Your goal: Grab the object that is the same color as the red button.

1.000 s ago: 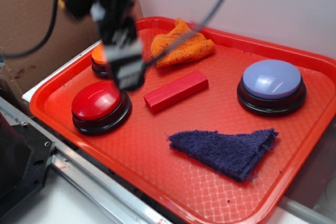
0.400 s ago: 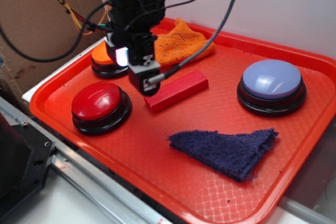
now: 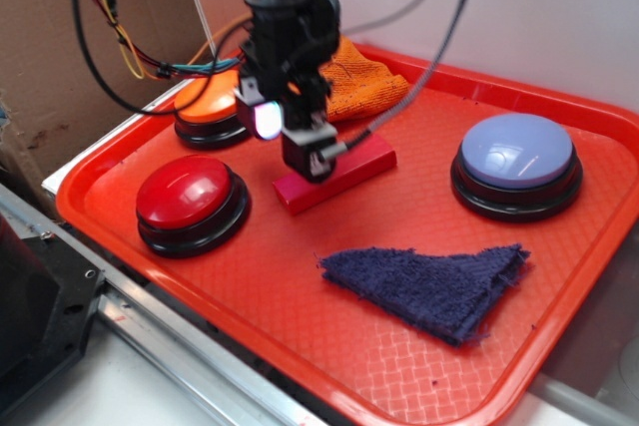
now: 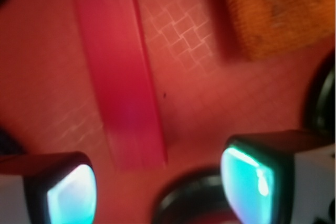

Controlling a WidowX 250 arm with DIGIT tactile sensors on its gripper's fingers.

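Block lies flat and ungrasped on the tray, between the red button and the orange cloth, with the gripper hovering above it, jaws apart, so lowering, closing and lifting remain.

1. The red block is lying flat on the patterned floor of the tray, a smooth, solid bar with its long axis running diagonally, its far end pointing toward the back right; in the wrist view the red block is showing as a plain elongated rectangle, slightly blurred.
2. The red button is sitting upright near the tray's front left, a glossy red dome on a black round base, just left of the block's near end and apart from it.
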